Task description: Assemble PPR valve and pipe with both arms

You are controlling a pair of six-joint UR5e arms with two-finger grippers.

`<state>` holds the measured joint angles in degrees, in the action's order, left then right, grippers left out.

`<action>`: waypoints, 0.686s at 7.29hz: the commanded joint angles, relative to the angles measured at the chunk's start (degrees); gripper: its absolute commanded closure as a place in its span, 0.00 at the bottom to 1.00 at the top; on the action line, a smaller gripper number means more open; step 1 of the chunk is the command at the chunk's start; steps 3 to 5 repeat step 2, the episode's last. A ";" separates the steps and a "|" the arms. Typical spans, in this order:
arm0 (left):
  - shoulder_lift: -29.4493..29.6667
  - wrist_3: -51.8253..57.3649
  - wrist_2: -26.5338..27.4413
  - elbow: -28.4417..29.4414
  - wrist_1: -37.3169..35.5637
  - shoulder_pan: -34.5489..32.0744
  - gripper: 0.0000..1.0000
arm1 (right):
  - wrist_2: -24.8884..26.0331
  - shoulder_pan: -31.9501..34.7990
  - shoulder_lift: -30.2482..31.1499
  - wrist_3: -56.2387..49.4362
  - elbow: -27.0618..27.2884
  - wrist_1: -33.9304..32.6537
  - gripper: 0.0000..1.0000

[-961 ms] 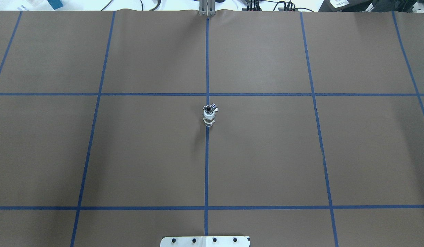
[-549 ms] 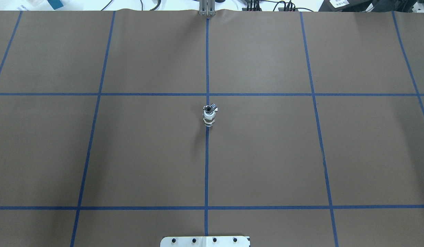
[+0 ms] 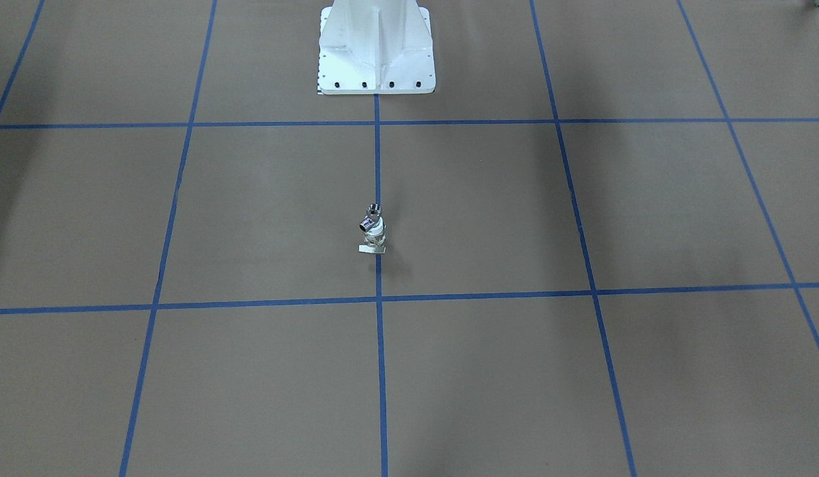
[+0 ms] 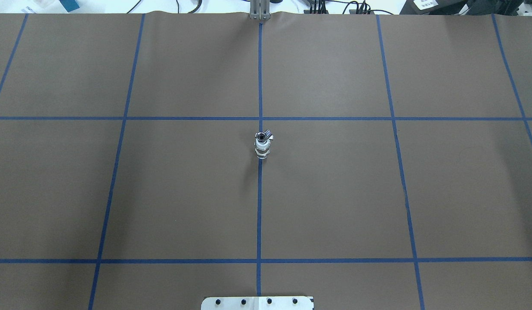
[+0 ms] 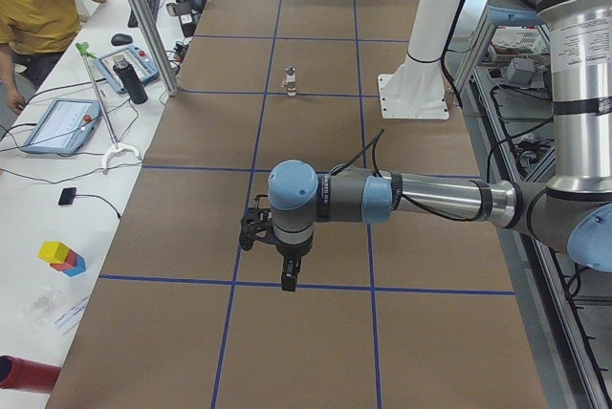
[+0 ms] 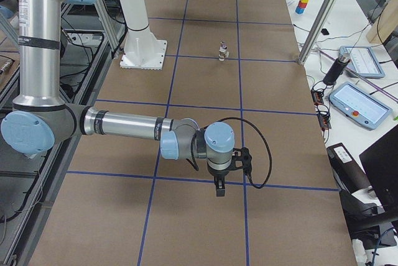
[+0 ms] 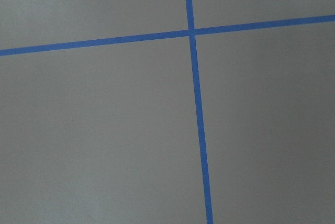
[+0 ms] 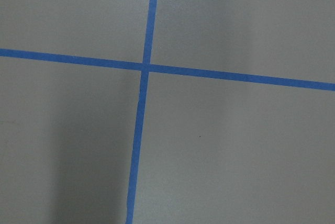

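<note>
The PPR valve (image 4: 262, 150), with its white collar, and the chrome pipe (image 4: 261, 137), with a dark open end on top, stand together as one small upright piece at the table's centre, on the blue centre line. The piece also shows in the front view (image 3: 372, 230), the left view (image 5: 290, 79) and the right view (image 6: 222, 49). My left gripper (image 5: 287, 278) hangs well above the table far from it. My right gripper (image 6: 219, 189) does the same at the other end. Both show only in the side views, so I cannot tell whether they are open. The wrist views show only paper and tape.
The white bolted pedestal (image 3: 376, 53) stands at the robot's side of the table. Blue tape lines grid the brown paper. Operator desks with tablets (image 6: 360, 103) and a seated person (image 5: 38, 8) lie beyond the far edge.
</note>
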<state>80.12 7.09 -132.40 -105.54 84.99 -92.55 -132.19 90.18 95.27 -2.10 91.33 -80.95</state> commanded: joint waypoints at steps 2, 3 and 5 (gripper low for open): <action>0.03 -0.05 0.12 -0.10 0.00 0.00 0.00 | 0.00 0.00 0.00 -0.01 -0.10 0.00 0.00; 0.03 -0.05 0.12 -0.10 0.00 0.00 0.00 | 0.00 0.00 0.00 -0.01 -0.10 0.00 0.00; 0.03 -0.05 0.12 -0.10 0.00 0.00 0.00 | 0.00 0.00 0.00 -0.01 -0.10 0.00 0.00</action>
